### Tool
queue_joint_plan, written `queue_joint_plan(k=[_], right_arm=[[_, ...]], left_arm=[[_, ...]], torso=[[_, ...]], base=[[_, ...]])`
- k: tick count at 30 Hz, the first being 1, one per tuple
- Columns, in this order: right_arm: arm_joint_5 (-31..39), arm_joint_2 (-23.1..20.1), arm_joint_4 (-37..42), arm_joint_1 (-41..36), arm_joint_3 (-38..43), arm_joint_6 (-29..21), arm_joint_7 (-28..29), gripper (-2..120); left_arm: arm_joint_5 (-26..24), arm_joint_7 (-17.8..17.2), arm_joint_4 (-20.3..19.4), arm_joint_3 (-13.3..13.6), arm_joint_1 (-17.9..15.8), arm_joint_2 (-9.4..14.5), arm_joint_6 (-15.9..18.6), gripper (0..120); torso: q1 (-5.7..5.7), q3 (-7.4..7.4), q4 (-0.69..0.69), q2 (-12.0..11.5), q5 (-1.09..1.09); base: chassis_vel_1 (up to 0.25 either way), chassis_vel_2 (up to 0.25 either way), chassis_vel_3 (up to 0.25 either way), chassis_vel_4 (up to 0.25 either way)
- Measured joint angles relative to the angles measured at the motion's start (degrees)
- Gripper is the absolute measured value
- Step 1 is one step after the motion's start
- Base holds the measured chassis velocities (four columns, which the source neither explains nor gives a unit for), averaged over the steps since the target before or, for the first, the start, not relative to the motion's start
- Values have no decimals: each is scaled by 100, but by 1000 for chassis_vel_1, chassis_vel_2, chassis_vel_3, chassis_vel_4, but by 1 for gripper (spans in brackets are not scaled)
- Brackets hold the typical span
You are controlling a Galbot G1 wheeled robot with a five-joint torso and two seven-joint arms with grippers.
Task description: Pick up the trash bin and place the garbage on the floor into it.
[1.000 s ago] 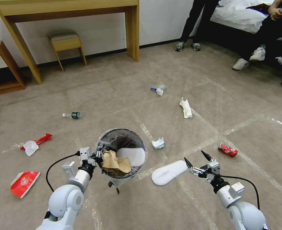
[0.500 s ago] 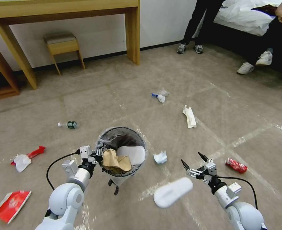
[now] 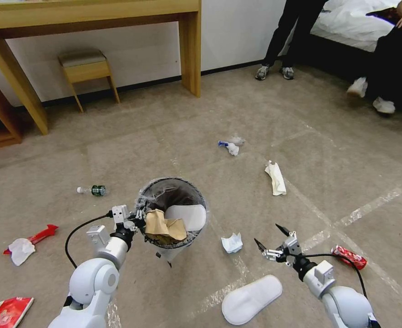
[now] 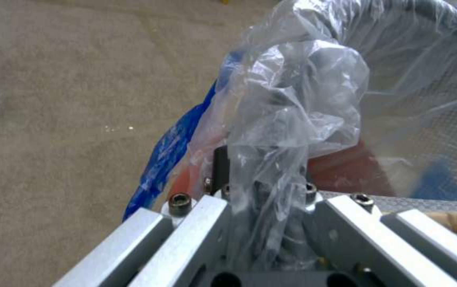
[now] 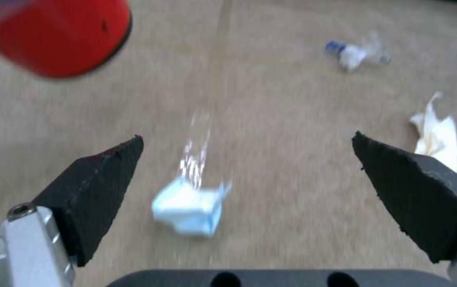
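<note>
The left gripper (image 3: 139,217) is clamped on the bin (image 3: 173,212) rim, holding it off the floor (image 3: 164,136); a slipper and paper bag (image 3: 164,226) lie inside. Right gripper (image 3: 272,239), fingers spread and empty, hangs beside the bin, above a tissue (image 3: 232,243). Most litter remains.

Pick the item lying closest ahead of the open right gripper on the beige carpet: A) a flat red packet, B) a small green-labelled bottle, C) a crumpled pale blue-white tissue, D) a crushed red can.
C: the right gripper hangs open with the crumpled pale blue-white tissue lying framed between its black fingertips in the right wrist view.
</note>
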Motion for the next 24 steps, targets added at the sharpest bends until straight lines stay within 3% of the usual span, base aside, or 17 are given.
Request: queue_joint_plan(k=[6,24], right_arm=[[-225,-318,-345,-49,-77,-21,-65,100],[-545,-248,-1253,196,-502,30,-41,100]], left_arm=[[-8,-2,18,-14,-17,-12,2,1],[-4,-2,72,13,-49,-30,4,1]], torso=[[0,1,0,0,0],[1,2,0,1,1]], base=[[0,0,0,0],[0,0,0,0]])
